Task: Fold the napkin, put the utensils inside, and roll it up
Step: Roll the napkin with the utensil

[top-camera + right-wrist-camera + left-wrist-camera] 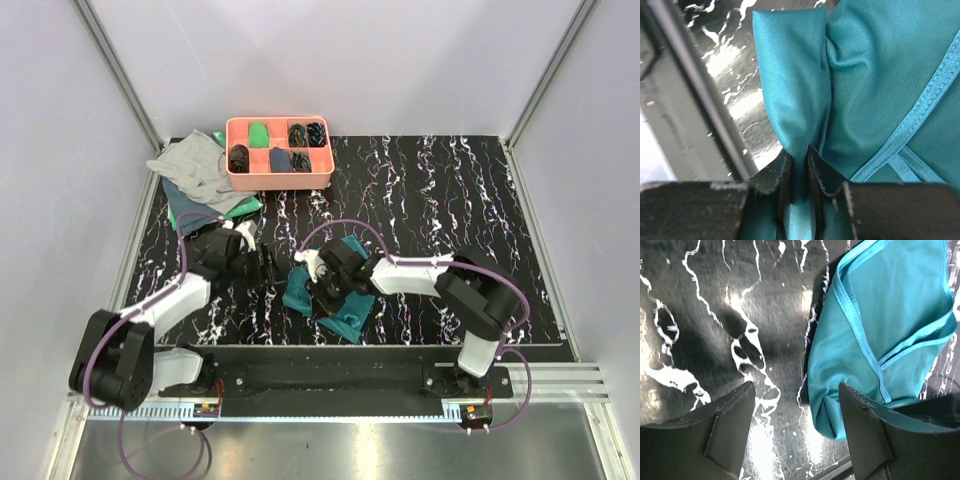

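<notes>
Right wrist: right pincer [797, 160] clamped on napkin [880, 75] fold | left pincer [795, 390] apart, empty, beside it | napkin bunched on counter [715, 300] | I judge fold step; next: drag pinched edge across flat

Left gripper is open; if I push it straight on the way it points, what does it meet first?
Likely the bare table, seen through the gap of the left gripper. The napkin has its edge just ahead of one finger, which may clip it. Depth is unclear.
</notes>
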`<state>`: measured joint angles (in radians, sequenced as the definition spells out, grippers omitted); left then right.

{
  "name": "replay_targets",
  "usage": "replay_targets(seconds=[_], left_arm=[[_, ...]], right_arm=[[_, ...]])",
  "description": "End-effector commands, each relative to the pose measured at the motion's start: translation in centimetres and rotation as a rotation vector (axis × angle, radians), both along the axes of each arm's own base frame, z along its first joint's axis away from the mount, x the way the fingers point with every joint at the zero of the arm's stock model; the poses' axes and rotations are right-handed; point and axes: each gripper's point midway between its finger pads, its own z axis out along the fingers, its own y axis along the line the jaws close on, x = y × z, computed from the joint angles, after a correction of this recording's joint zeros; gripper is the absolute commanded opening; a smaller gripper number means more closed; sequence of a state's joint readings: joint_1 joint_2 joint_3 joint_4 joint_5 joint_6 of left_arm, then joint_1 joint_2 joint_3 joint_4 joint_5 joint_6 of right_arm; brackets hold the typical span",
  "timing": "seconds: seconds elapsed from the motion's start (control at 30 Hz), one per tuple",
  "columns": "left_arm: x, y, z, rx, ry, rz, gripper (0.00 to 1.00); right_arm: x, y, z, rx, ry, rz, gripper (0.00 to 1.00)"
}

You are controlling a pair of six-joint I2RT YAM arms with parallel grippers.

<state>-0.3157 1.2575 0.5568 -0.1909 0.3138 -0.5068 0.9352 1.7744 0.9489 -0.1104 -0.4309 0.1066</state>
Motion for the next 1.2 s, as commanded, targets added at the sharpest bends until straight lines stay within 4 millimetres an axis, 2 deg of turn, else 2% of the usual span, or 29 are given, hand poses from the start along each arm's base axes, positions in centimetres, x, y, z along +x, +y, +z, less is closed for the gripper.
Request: replay_targets(seconds=[0.0, 0.07, 0.33, 0.6, 0.77, 0.93, 1.03, 1.13, 1.17], left_arm=[[1.7, -1.2, 3.9, -0.122, -0.249, -0.009, 0.70], [1.0, -2.0, 4.2, -0.160, -0.269, -0.058, 0.70], [-0.9, -4.3, 3.7, -0.238, -0.309, -0.191, 0.69], [-0.7, -5.0, 2.3, -0.245, -0.308, -0.219, 0.59], [-0.4, -5.0, 1.3, -0.231, -0.297, -0.219, 0.50], [-0.2, -5.5, 1.0, -0.250, -0.301, -0.230, 0.41], [-0.5, -5.7, 0.5, -0.250, -0.285, -0.245, 0.32], [-0.9, -5.4, -0.7, -0.224, -0.235, -0.241, 0.17], [-0.9, -5.3, -0.9, -0.214, -0.227, -0.238, 0.08]], right_arm=[[-1.3, 0.1, 1.0, 0.077, 0.238, 0.033, 0.20], [-1.2, 0.4, 1.9, 0.127, 0.312, 0.050, 0.19], [0.8, -0.2, 1.7, 0.171, 0.472, 0.020, 0.16], [1.2, -0.4, 0.4, 0.175, 0.575, 0.011, 0.17], [1.6, -0.4, -0.2, 0.172, 0.595, 0.003, 0.17], [1.9, -0.5, -0.5, 0.172, 0.601, -0.004, 0.18], [2.2, -0.6, -0.5, 0.169, 0.600, -0.014, 0.19], [2.9, -0.7, -0.4, 0.166, 0.576, -0.035, 0.22], [3.1, -0.7, -0.4, 0.162, 0.568, -0.042, 0.24]])
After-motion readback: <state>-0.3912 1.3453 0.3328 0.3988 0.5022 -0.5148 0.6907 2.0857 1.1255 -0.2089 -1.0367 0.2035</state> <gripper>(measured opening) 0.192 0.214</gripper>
